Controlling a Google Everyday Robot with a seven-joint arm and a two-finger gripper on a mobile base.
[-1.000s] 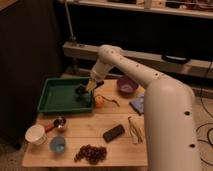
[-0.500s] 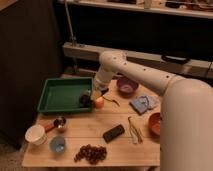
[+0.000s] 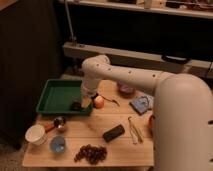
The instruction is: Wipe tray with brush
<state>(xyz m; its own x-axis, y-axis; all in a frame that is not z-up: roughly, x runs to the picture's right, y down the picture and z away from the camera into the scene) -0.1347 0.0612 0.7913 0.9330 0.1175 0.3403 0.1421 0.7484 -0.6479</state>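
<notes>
The green tray (image 3: 56,95) lies at the table's back left. My gripper (image 3: 81,102) is low over the tray's front right corner, at the end of the white arm that reaches in from the right. It is shut on the brush; only the brush's dark head (image 3: 76,105) shows, below the gripper and resting on the tray floor near the front rim. The handle is hidden by the gripper and wrist.
An orange fruit (image 3: 99,102) sits just right of the tray. Farther right are a purple bowl (image 3: 125,90) and a blue cloth (image 3: 141,104). In front lie a red-handled scoop (image 3: 57,123), a white cup (image 3: 36,134), a small blue bowl (image 3: 57,145), grapes (image 3: 91,153), a black block (image 3: 113,133) and tongs (image 3: 134,129).
The gripper and the brush head have moved from the tray's right side toward its front right corner, and the arm has swung toward the table's front.
</notes>
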